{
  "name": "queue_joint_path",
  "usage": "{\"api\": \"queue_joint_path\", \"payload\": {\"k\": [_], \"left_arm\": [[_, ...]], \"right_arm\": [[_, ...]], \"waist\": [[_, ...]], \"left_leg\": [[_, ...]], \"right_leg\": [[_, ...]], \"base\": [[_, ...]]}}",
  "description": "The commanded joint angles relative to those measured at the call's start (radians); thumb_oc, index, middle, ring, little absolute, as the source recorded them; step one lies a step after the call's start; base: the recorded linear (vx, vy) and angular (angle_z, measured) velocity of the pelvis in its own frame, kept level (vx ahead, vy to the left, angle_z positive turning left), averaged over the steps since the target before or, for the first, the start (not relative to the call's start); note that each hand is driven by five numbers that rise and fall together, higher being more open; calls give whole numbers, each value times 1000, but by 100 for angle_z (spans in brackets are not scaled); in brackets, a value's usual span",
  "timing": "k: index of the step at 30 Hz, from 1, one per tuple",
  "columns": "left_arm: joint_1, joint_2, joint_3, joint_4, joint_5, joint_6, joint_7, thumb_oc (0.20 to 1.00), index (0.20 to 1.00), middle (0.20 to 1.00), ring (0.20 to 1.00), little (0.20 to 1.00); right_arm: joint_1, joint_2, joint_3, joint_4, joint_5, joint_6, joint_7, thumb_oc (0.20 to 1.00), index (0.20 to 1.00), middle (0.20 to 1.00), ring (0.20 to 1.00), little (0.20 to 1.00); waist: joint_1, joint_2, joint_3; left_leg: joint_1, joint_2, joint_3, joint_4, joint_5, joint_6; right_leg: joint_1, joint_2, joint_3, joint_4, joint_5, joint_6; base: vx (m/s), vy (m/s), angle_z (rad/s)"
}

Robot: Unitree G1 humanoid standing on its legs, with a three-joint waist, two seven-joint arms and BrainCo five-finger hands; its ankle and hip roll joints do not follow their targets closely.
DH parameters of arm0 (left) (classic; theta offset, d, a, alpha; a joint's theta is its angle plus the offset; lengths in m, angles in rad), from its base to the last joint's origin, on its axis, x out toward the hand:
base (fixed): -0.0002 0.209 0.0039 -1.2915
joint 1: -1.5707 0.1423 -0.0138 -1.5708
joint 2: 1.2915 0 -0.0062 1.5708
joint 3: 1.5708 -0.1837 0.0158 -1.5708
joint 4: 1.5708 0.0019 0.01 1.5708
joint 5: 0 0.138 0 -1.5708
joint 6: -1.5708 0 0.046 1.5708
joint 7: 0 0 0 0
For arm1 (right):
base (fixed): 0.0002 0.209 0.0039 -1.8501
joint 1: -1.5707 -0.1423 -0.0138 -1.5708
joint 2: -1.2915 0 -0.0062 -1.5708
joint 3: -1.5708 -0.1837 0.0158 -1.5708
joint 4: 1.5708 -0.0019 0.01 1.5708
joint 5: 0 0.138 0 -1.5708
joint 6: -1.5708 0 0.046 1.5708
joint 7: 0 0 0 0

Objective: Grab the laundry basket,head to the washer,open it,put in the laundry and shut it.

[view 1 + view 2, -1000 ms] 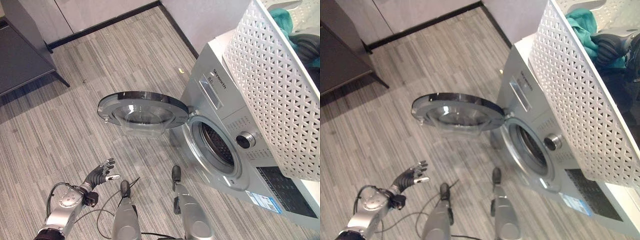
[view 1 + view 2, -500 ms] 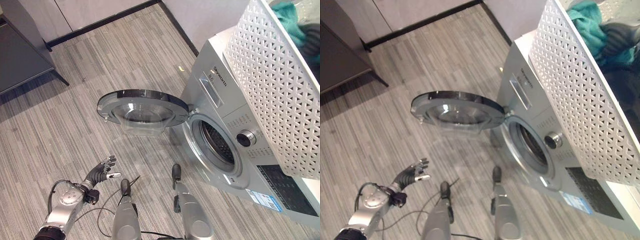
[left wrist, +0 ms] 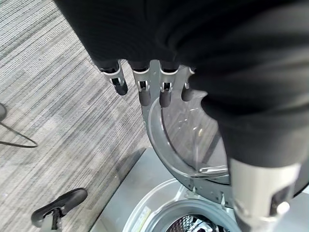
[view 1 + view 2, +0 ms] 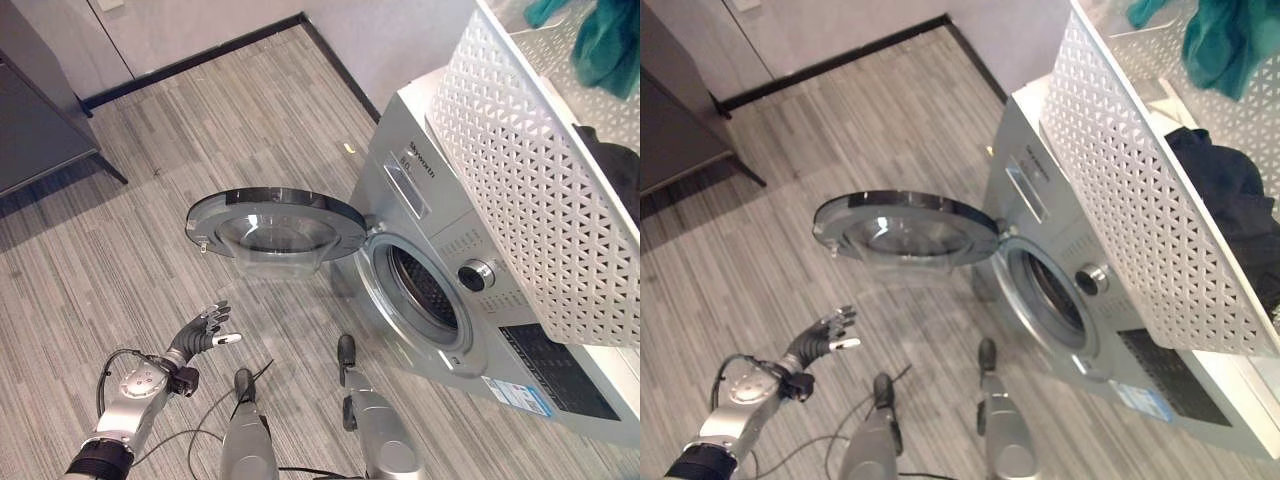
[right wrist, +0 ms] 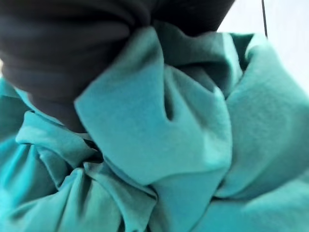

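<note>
Atop washer (image 4: 440,250), teal garment (image 4: 1212,40) now higher above basket (image 4: 1140,190).

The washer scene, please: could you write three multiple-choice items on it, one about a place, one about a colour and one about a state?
1. Where does the white laundry basket stand?
A. on the floor
B. on top of the washer
C. inside the drum

2. What colour is the garment hanging above the basket?
A. teal
B. red
C. yellow

3. In what state is the washer door?
A. shut
B. taken off
C. swung open

Key: 1 B, the basket rests on the washer's top; 2 A, teal cloth hangs at the upper edge of the eye views and bunches against the right hand's dark cover; 3 C, the round door stands out from the drum opening, while the left hand hovers open high above the floor.
</note>
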Motion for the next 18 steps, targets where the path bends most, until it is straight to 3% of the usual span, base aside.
{"api": "queue_joint_path", "payload": {"k": [1, 6, 9, 18], "left_arm": [[53, 31, 12, -7, -25, -48, 22, 1000, 1000, 1000, 1000, 1000], [40, 7, 8, 29, 6, -59, 52, 1000, 1000, 1000, 1000, 1000], [36, -1, 6, 39, 14, -61, 64, 1000, 1000, 1000, 1000, 1000], [21, -62, 1, 62, 54, -73, 97, 1000, 1000, 1000, 1000, 1000]], "right_arm": [[-51, 22, -91, 26, 5, -9, -131, 200, 200, 200, 200, 200], [33, 17, -257, -25, -105, 12, -261, 200, 200, 200, 200, 200], [66, 12, -307, -38, -142, 17, -302, 200, 200, 200, 200, 200], [337, -47, -602, -199, -329, 32, -454, 200, 200, 200, 200, 200]], "waist": [[-5, -14, -98], [1, -19, -142], [2, -21, -157], [2, -16, -227]], "left_leg": [[-32, 30, -31, 124, -120, 26], [14, 22, -32, 102, -133, 31], [32, 19, -33, 91, -136, 33], [93, 1, -37, 68, -160, 48]], "right_leg": [[-7, -57, 41, 155, -149, 49], [45, -65, 24, 127, -141, 53], [61, -67, 17, 119, -140, 55], [130, -82, 1, 77, -139, 67]], "base": [[62, -3, -4], [78, 2, 0], [57, 10, 4], [64, 39, 7]]}}
